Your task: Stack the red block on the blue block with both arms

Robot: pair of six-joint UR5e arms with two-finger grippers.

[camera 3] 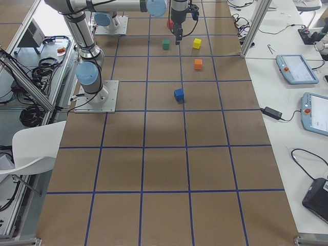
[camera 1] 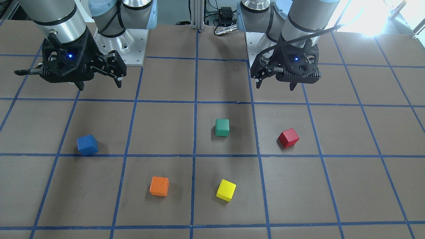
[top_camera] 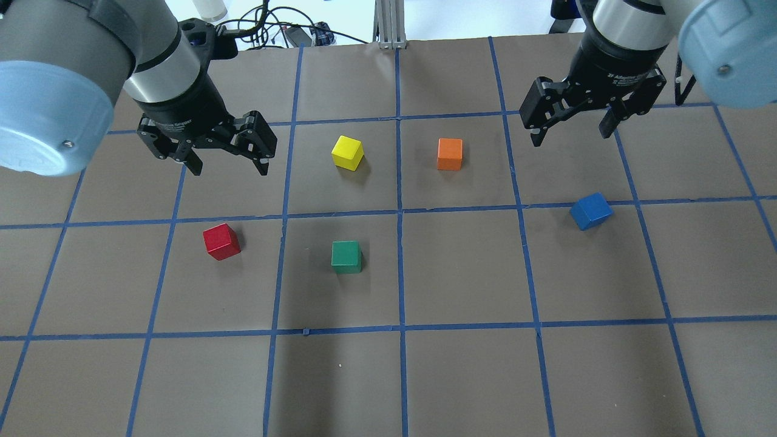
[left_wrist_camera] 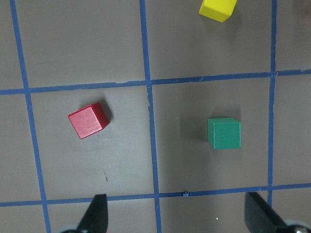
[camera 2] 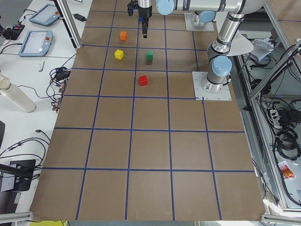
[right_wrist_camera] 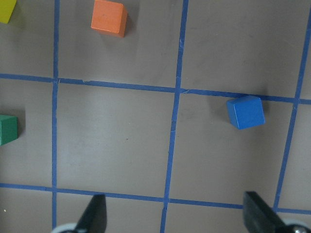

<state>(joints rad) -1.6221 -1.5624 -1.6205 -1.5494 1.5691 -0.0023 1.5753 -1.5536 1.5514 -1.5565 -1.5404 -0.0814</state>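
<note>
The red block [top_camera: 221, 241] lies on the table's left half, and also shows in the front view [camera 1: 288, 137] and the left wrist view [left_wrist_camera: 88, 120]. The blue block [top_camera: 590, 210] lies on the right half, and also shows in the front view [camera 1: 87, 145] and the right wrist view [right_wrist_camera: 246, 112]. My left gripper [top_camera: 227, 167] is open and empty, hovering above the table beyond the red block; it also shows in the front view [camera 1: 275, 87]. My right gripper [top_camera: 570, 138] is open and empty, hovering beyond the blue block, and also shows in the front view [camera 1: 99, 87].
A green block [top_camera: 346, 256] lies right of the red one. A yellow block [top_camera: 348, 152] and an orange block [top_camera: 450, 153] lie farther out, between the two grippers. Blue tape lines grid the brown table [top_camera: 461, 376]. The arm bases stand at the robot's edge [camera 1: 126, 49].
</note>
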